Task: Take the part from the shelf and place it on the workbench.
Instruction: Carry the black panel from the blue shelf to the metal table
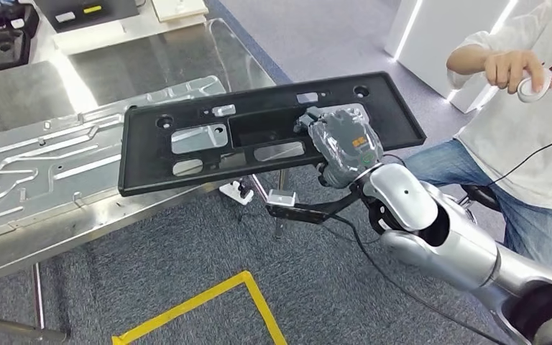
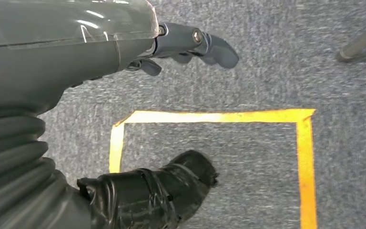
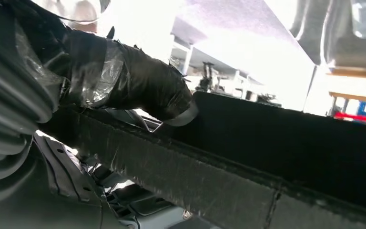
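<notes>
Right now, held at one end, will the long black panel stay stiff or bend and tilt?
The black panel probably stays stiff: it spans straight from the right hand without sagging. It seems light for its size, thin with cut-outs. Gripped off-centre, it may tilt or twist.

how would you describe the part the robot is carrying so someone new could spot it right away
Find the shiny metal workbench on the left of the head view. Over its near edge hangs a long flat black plastic panel, held by the right hand. Its black colour and rectangular cutouts set it apart from the silver stamped sheet beneath.

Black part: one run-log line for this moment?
black part held over workbench edge | right robot hand gripping | left robot hand empty
</notes>
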{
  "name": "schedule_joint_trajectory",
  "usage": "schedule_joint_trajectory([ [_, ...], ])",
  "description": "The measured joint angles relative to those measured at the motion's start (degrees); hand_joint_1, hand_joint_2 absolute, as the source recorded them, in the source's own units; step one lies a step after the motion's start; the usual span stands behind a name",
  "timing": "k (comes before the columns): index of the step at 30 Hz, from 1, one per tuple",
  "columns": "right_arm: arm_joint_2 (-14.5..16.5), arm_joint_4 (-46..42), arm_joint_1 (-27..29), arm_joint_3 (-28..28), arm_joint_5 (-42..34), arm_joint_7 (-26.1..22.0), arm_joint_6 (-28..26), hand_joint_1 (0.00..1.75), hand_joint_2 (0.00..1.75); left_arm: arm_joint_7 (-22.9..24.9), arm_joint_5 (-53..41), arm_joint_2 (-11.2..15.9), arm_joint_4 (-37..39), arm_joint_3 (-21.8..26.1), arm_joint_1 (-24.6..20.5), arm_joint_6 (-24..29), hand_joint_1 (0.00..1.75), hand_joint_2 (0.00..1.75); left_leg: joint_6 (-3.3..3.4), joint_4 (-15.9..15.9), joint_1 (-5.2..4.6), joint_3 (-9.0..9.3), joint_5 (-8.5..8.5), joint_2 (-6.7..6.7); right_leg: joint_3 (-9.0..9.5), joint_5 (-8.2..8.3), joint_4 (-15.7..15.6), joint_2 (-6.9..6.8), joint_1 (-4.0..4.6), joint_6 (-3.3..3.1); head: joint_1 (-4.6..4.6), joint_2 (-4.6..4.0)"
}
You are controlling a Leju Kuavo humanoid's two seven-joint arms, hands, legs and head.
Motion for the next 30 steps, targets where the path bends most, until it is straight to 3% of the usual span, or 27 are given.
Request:
schedule_joint_trajectory([
  [2, 0.11, 0.34, 0.24, -0.05, -0.02, -0.04, -0.04, 1.75, 1.75, 0.02, 0.01, 0.0, 0.0, 0.0, -0.07, -0.01, 0.0, 1.75, 0.32, 0.07, -0.06, 0.65, -0.68, -0.03, -4.69, -1.42, 6.86, -0.01, -0.02, 0.26, 0.04, 0.01],
  [3, 0.16, 0.54, 0.42, -0.05, -0.02, -0.05, -0.04, 1.75, 1.75, 0.02, 0.01, 0.0, 0.0, 0.0, -0.04, -0.01, 0.0, 1.75, 0.34, 0.17, -0.07, 1.06, -1.14, -0.07, -6.19, -0.73, 8.16, -0.04, -0.1, 0.46, 0.05, 0.01],
  [4, 0.21, 0.74, 0.55, -0.05, -0.02, -0.05, -0.04, 1.75, 1.75, 0.03, 0.01, 0.0, 0.0, 0.0, 0.02, -0.01, 0.0, 1.75, 0.27, 0.34, -0.03, 1.53, -1.65, -0.12, -6.57, 1.06, 7.22, -0.09, -0.23, 0.67, 0.05, 0.01],
  [6, 0.28, 1.04, 0.68, -0.07, -0.02, -0.05, -0.1, 1.75, 1.75, 0.06, 0.01, 0.01, 0.01, 0.0, 0.13, -0.01, 0.0, 1.75, -0.14, 0.99, 0.1, 2.32, -2.92, -0.25, -4.74, 5.75, 0.98, -0.28, -0.57, 1.05, 0.05, 0.0],
  [7, 0.34, 1.15, 0.68, -0.1, -0.02, -0.02, -0.18, 1.75, 1.75, 0.08, 0.02, 0.04, 0.02, 0.0, 0.07, -0.01, 0.0, 1.75, -0.48, 1.56, 0.03, 2.47, -3.58, -0.32, -3.56, 7.02, -2.03, -0.34, -0.59, 1.07, 0.05, 0.0],
  [9, 0.47, 1.29, 0.89, -0.26, -0.01, 0.09, -0.4, 1.75, 1.75, 0.13, 0.06, 0.11, 0.04, 0.0, -0.04, 0.0, 0.0, 1.75, -1.13, 2.24, -0.15, 2.25, -4.39, -0.44, -2.58, 7.01, -4.35, -0.27, -0.46, 0.42, 0.0, 0.0],
  [13, 0.58, 1.52, 1.49, -0.67, 0.0, 0.45, -0.69, 1.75, 1.75, 0.23, 0.08, 0.08, 0.04, 0.0, 0.0, -0.01, 0.0, 1.75, -2.04, 3.19, -0.17, 2.71, -5.52, -0.28, -1.58, 6.04, -4.86, -0.04, -0.54, -1.31, -0.12, 0.0],
  [15, 0.63, 1.57, 1.51, -0.91, -0.02, 0.56, -1.04, 1.75, 1.75, 0.23, 0.09, 0.05, 0.04, 0.0, -0.11, 0.01, 0.0, 1.75, -2.68, 8.23, 0.06, 0.53, -7.45, -0.13, -0.3, 5.4, -5.12, -0.15, -0.67, -1.86, -0.31, 0.0],
  [17, 0.77, 1.66, 1.7, -1.12, -0.05, 0.63, -1.49, 1.75, 1.75, 0.24, 0.09, 0.04, 0.04, 0.0, -0.16, 0.02, 0.0, 1.75, -3.13, 15.93, 0.27, -4.5, -9.32, -0.04, 0.46, 4.82, -5.16, -0.18, -0.57, -2.01, -0.45, 0.01],
  [18, 0.86, 1.73, 1.87, -1.19, -0.07, 0.68, -1.62, 1.75, 1.75, 0.25, 0.1, 0.04, 0.04, 0.0, -0.08, 0.02, 0.0, 1.75, -3.13, 18.15, 0.31, -6.55, -9.14, -0.04, 0.79, 4.52, -5.17, -0.18, -0.49, -2.04, -0.45, 0.01],
  [19, 0.95, 1.81, 2.08, -1.25, -0.09, 0.74, -1.69, 1.75, 1.75, 0.27, 0.1, 0.03, 0.04, 0.0, 0.06, 0.01, 0.0, 1.75, -2.94, 18.22, 0.28, -7.57, -7.81, -0.03, 1.21, 4.2, -5.18, -0.18, -0.39, -2.06, -0.45, 0.01],
  [21, 1.07, 1.94, 2.34, -1.33, -0.14, 0.75, -1.85, 1.75, 1.75, 0.32, 0.09, 0.01, 0.04, 0.0, 0.24, 0.01, 0.0, 1.75, -2.07, 12.16, 0.04, -6.38, -2.57, 0.05, 2.26, 3.5, -5.25, -0.21, -0.16, -2.06, -0.44, 0.01],
  [23, 1.2, 2.03, 2.46, -1.47, -0.21, 0.53, -2.34, 1.75, 1.75, 0.36, 0.14, 0.06, 0.05, 0.0, 0.16, 0.01, 0.0, 1.75, -1.16, 5.58, -0.51, -3.79, 0.61, 0.36, 3.06, 2.95, -5.52, -0.32, 0.13, -1.84, -0.44, 0.0],
  [26, 1.53, 2.25, 2.8, -1.6, -0.48, 0.08, -3.29, 1.75, 1.75, 0.6, 0.44, 0.15, 0.07, 0.01, -0.2, 0.02, 0.0, 1.75, -0.54, 2.56, -0.93, -2.37, 0.25, 0.32, 3.38, 2.79, -6.29, -0.72, 0.22, -1.16, -0.45, 0.01],
  [28, 1.71, 2.37, 3.0, -1.65, -0.63, -0.12, -3.57, 1.75, 1.75, 0.73, 0.63, 0.13, 0.07, 0.01, -0.07, 0.05, 0.0, 1.75, -0.31, 1.14, -0.55, -1.43, 0.38, 0.05, 3.4, 2.17, -5.98, -0.89, 0.23, -0.73, -0.38, 0.01],
  [30, 1.8, 2.44, 3.04, -1.76, -0.75, -0.16, -3.86, 1.75, 1.75, 0.77, 0.7, 0.08, 0.07, 0.0, 0.11, 0.09, 0.0, 1.75, 0.02, -0.12, -0.19, -0.33, 0.58, -0.15, 1.27, -0.08, -1.55, -0.68, 0.23, -0.51, -0.29, 0.0],
])
